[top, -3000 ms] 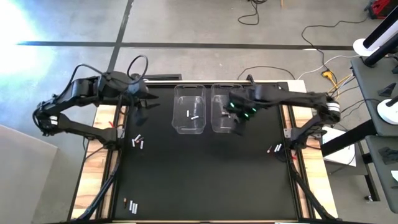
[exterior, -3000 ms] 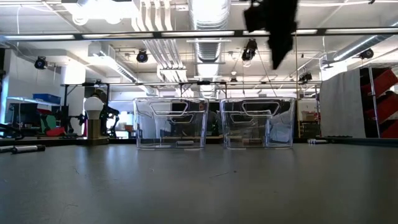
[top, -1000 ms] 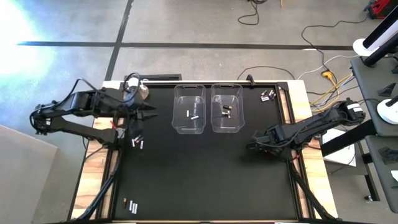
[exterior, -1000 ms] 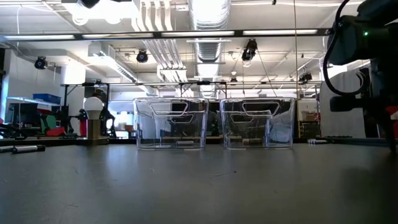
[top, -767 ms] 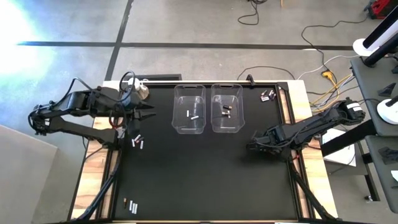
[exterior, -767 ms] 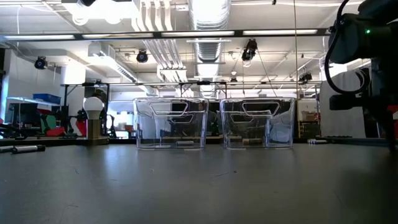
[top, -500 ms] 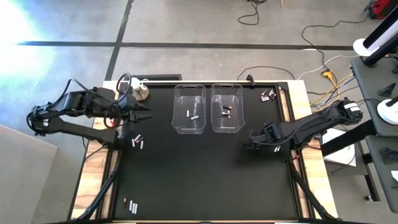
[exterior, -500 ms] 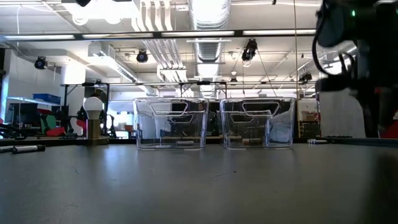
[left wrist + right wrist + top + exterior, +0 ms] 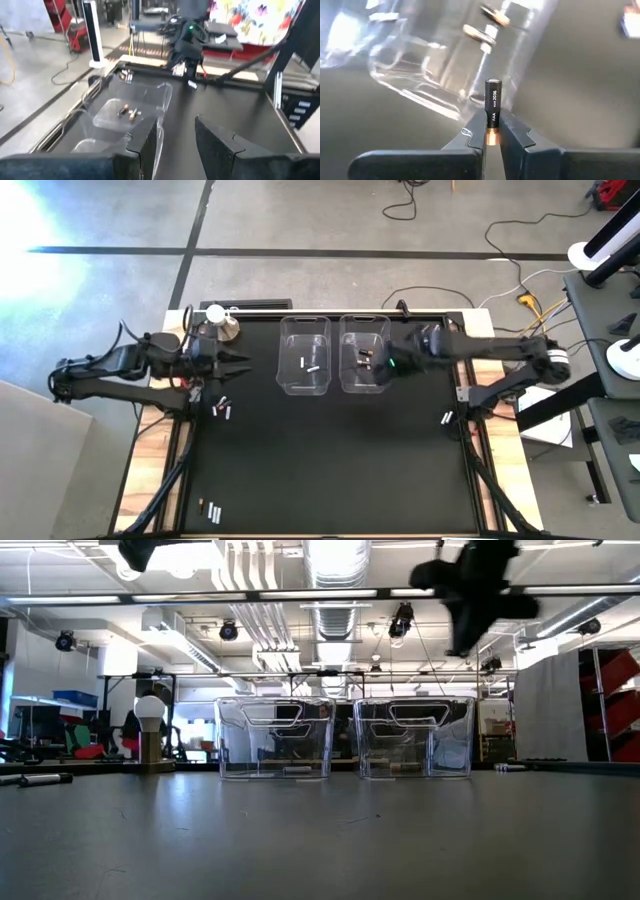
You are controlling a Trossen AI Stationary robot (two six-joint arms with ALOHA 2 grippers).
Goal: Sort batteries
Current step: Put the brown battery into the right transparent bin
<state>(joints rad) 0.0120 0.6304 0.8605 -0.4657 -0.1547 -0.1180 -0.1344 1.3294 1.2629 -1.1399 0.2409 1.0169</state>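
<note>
**Right arm back at the bins with a dark battery**

The black table (image 9: 330, 470) carries two clear bins side by side: the left bin (image 9: 305, 356) holds silvery-white batteries (image 9: 311, 366), the right bin (image 9: 364, 356) holds dark ones (image 9: 364, 359). A second ago the right arm was stretched low over the table's right edge; now it has swung up and across, so the right gripper (image 9: 385, 365) hangs just beside the right bin's outer wall. Its jaws are clamped on a dark AAA battery (image 9: 492, 107), held upright by its copper-coloured end, with the bin's wall just beyond it in the wrist view. That looks like a fresh pick carried to the matching bin; the drop is not yet made, and the gripper probably needs to move over the bin's opening first.

The left gripper (image 9: 238, 360) has drawn back toward the table's left edge near the white light bulb, jaws parted and holding nothing.

Loose batteries remain on the table: a cluster at left (image 9: 222, 407), a few at the near-left corner (image 9: 211, 509), and a pair at right (image 9: 445, 418).
</note>
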